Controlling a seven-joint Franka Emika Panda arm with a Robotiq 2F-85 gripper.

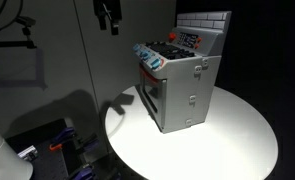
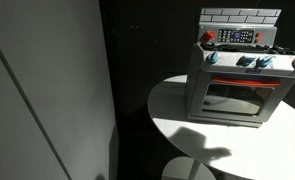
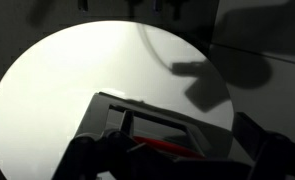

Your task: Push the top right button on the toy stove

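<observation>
The toy stove (image 1: 182, 85) is a grey box with a white brick back panel, and it stands on a round white table (image 1: 237, 140). It also shows in an exterior view (image 2: 237, 85), with a front door, blue knobs and a red and black control panel (image 2: 232, 37) on top. My gripper (image 1: 110, 18) hangs high above the table's edge, well away from the stove and touching nothing. In the wrist view my gripper (image 3: 182, 138) looks open and empty, with dark fingers at the lower left and lower right. A dark frame with a red strip lies between them; it is part of the toy stove.
A grey wall panel (image 2: 47, 90) stands beside the table. Dark equipment with cables (image 1: 57, 140) sits low near the table's edge. My gripper's shadow (image 3: 202, 85) falls on the white tabletop (image 3: 77, 70).
</observation>
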